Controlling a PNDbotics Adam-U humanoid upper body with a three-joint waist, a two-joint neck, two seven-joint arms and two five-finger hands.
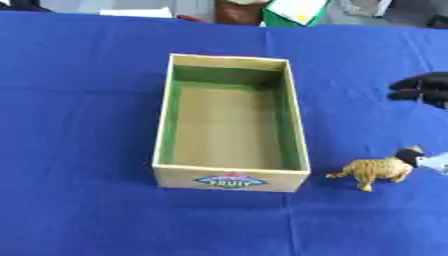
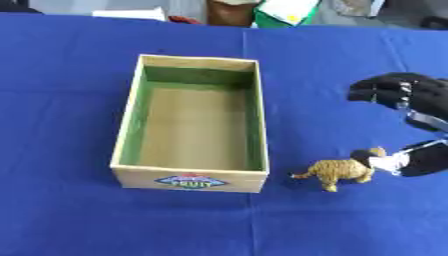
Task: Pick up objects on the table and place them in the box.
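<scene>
An open cardboard box (image 2: 128, 124) with green inner walls and a "FRUIT" label on its near end stands in the middle of the blue table, with nothing inside. A small tan, spotted toy animal (image 2: 339, 171) stands on the cloth just right of the box's near right corner, head pointing right. My right hand (image 2: 418, 100) comes in from the right edge and is open. Its black fingers hover above and beyond the toy, while its thumb (image 2: 418, 160) reaches the toy's head from the right. My left hand does not show.
A blue cloth (image 1: 79, 125) covers the whole table. Past the far edge lie a white and green object (image 1: 297, 11), a brown thing (image 1: 238, 11) and white papers (image 1: 136, 12).
</scene>
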